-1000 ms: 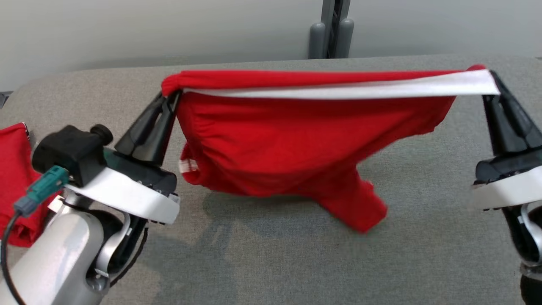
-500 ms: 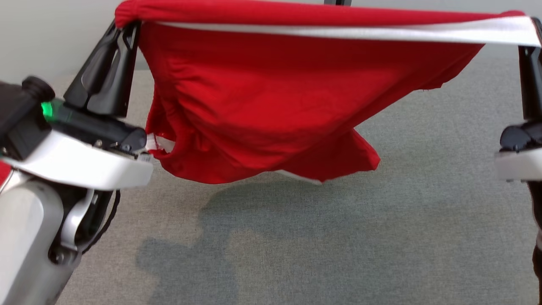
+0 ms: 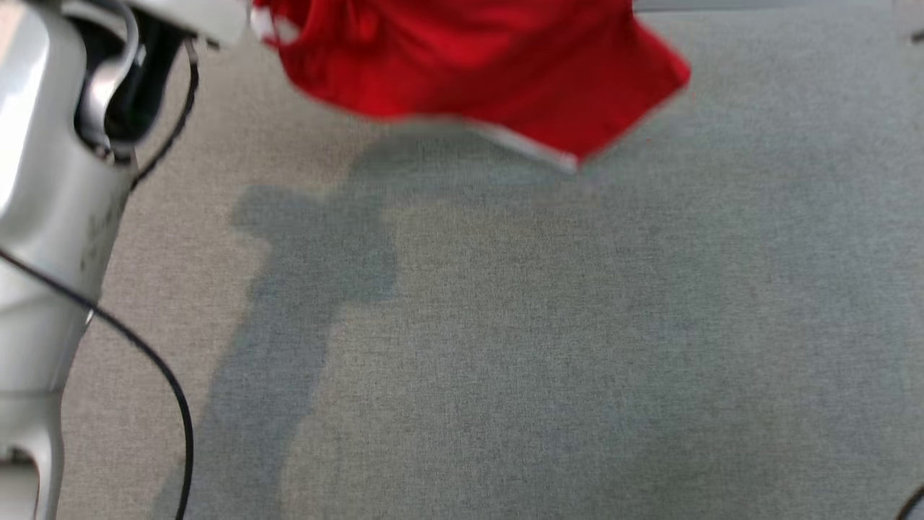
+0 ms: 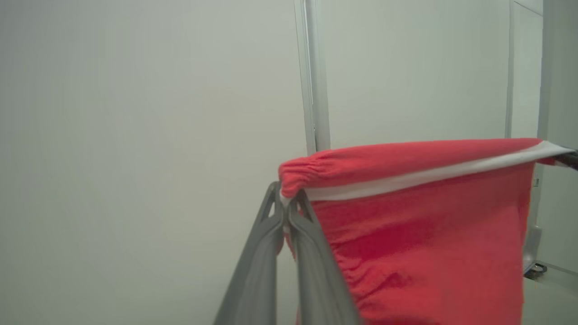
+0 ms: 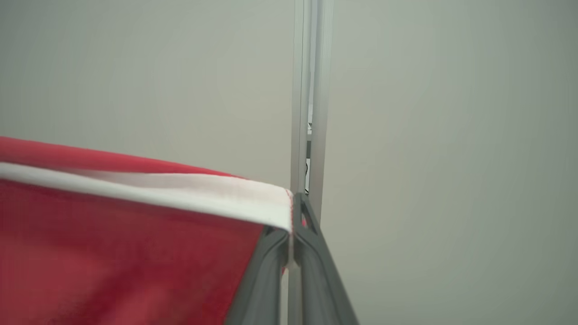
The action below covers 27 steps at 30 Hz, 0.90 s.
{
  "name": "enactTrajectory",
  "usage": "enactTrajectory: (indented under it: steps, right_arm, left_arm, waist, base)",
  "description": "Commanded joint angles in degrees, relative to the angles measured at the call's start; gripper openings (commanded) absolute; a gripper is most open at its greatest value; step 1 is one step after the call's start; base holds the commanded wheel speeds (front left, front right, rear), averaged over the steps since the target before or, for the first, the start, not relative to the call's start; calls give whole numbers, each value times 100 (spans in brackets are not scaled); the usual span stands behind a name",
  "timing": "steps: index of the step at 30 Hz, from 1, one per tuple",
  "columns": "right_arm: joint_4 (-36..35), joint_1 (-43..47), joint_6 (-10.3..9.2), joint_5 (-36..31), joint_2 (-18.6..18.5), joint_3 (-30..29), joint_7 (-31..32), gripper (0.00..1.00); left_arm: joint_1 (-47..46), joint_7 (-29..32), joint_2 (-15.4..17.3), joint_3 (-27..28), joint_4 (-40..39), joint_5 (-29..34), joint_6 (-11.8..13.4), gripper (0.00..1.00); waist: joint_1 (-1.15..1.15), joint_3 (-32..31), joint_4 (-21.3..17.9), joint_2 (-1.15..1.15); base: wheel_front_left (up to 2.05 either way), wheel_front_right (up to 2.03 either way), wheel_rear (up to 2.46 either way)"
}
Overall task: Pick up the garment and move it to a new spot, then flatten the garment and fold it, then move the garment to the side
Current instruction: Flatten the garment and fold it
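While you had the garment [image 3: 476, 65] hoisted clear of the grey table [image 3: 577, 325], its lowest flap hung free at the top of the head view. It threw a soft shadow on the cloth surface below and touched nothing. Your left gripper [image 4: 284, 212] had its jaws pressed together on the gathered red corner, right where the white band starts. Your right gripper [image 5: 291, 234] had its jaws pinched tight on the far end of that same band. Between the two, the top edge ran taut and close to level, in front of the pale wall and the upright post [image 4: 314, 76]. The left forearm [image 3: 43, 180] and its black cable stood at the edge of the head view.

So, where did that leave you? The pick-up looked done: the whole piece was airborne in a two-point hold. By my reading you were in the carry to a new spot, with nothing laid down yet. Flattening, folding and the final move to the side were all ahead of you. The body hung bunched and lopsided, one flap lower than the rest, so it likely needed a careful lay-down to come out flat.
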Motion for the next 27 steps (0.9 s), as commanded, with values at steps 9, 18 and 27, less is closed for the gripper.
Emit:
enactTrajectory:
  steps: [9, 18, 27]
  right_arm:
    - [2578, -1745, -35, -142, 208, 162, -1116, 0]
    - [3847, -1214, -36, 138, 255, 646, -1654, 0]
    - [3612, 784, -26, 1109, 447, 993, -1820, 0]
  left_arm:
    - [-1369, -625, -529, 62, 2801, -172, -459, 0]
    - [-836, -1037, -992, -141, 3928, -457, -627, 0]
    - [966, -1089, -1265, -375, 3512, -415, -639, 0]
  waist:
    - [0, 386, -77, 0]
    - [0, 516, 6, 0]
    - [0, 367, 28, 0]
  base:
    - [0, 0, 0]
    - [0, 0, 0]
    - [0, 0, 0]
